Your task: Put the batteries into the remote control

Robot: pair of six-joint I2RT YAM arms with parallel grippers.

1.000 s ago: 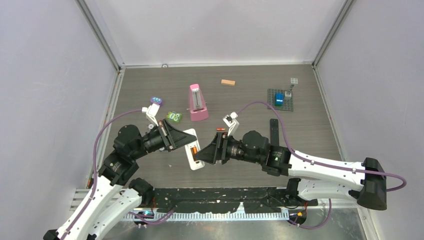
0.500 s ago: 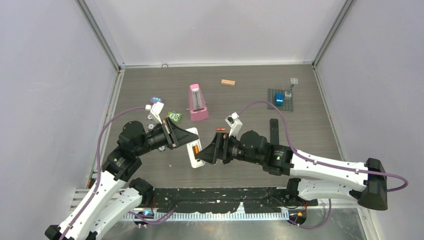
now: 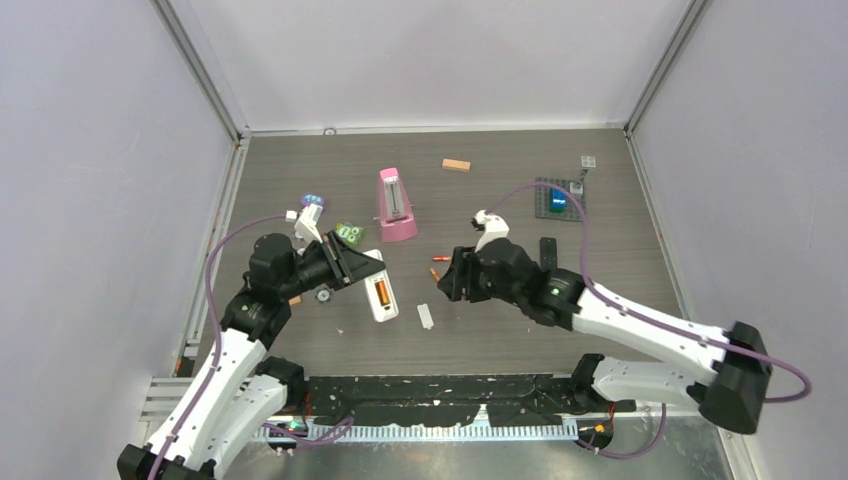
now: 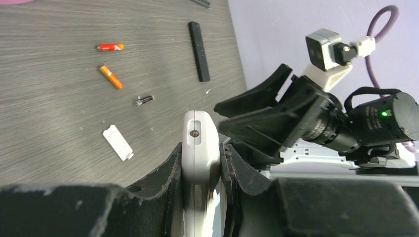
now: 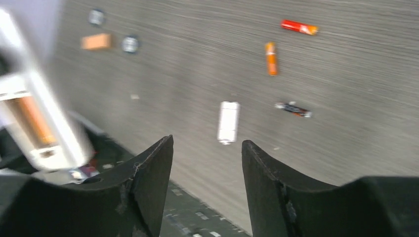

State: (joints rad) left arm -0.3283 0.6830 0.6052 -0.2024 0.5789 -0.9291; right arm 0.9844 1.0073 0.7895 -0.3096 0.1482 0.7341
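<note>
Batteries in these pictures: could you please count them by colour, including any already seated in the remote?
Orange batteries: 2, one loose, one inside the white remote
Red battery: 1
Dark red battery: 1
Total: 4

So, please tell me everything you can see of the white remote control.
The remote control is a slim white bar with rounded ends, apparently plastic. Its back faces up and is open: an orange battery lies in the compartment. The left tool is shut on one end, pressing both long sides, and the other end juts out free. A small dark dot sits on that end face. The right tool, open, does not touch it.
</note>
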